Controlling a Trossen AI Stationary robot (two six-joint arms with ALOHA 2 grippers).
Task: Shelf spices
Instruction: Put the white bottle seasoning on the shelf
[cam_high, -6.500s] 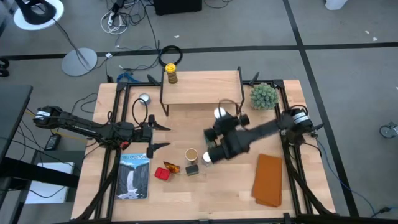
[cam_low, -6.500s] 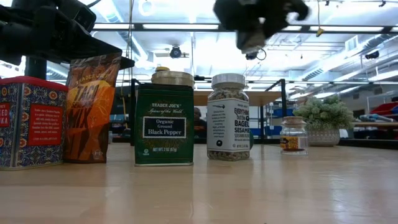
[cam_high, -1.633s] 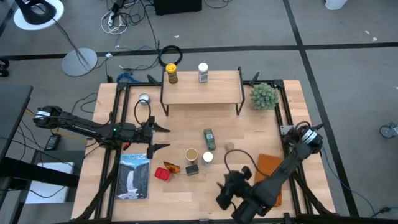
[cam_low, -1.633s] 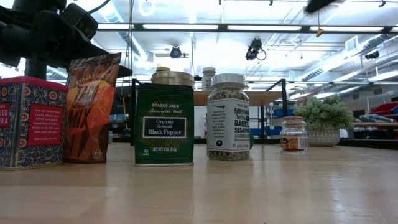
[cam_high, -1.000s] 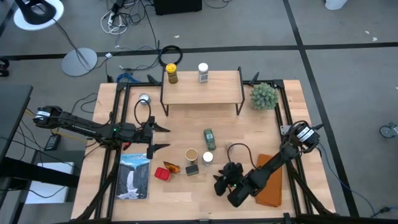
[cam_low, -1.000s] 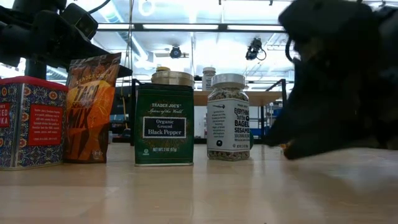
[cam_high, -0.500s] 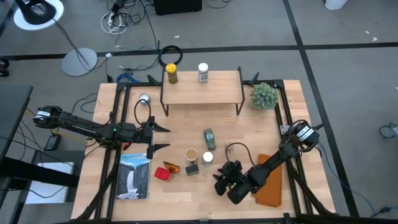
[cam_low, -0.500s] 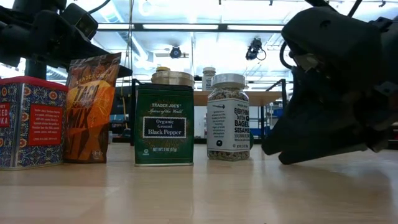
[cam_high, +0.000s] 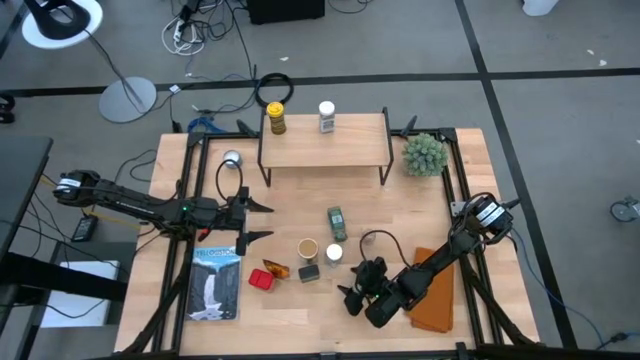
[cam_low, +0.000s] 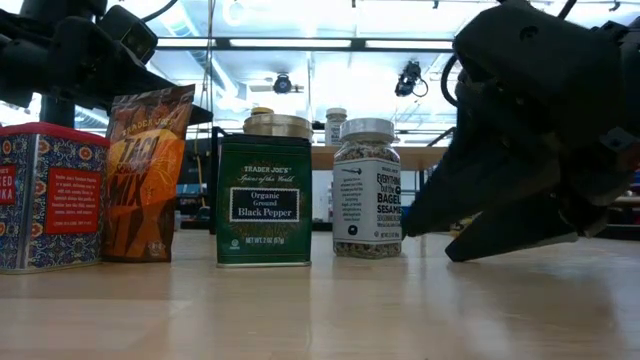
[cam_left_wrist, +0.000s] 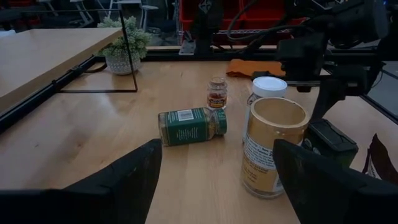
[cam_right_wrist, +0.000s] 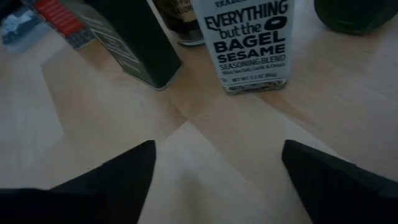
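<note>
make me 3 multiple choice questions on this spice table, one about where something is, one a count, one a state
1. Where is the right gripper?
A. above the shelf
B. low over the table, in front of the bagel seasoning jar
C. beside the plant

2. How many jars stand on the shelf?
A. none
B. two
C. four

3. How is the green jar in the middle of the table?
A. lying on its side
B. upright
C. held in a gripper

Answers:
1. B: the right wrist view faces the bagel seasoning jar from close by, with its dark fingers spread just above the wood.
2. B: the high view shows a yellow-lidded jar and a white-lidded jar on the board.
3. A: the left wrist view shows it flat on the wood, with nothing gripping it.
</note>
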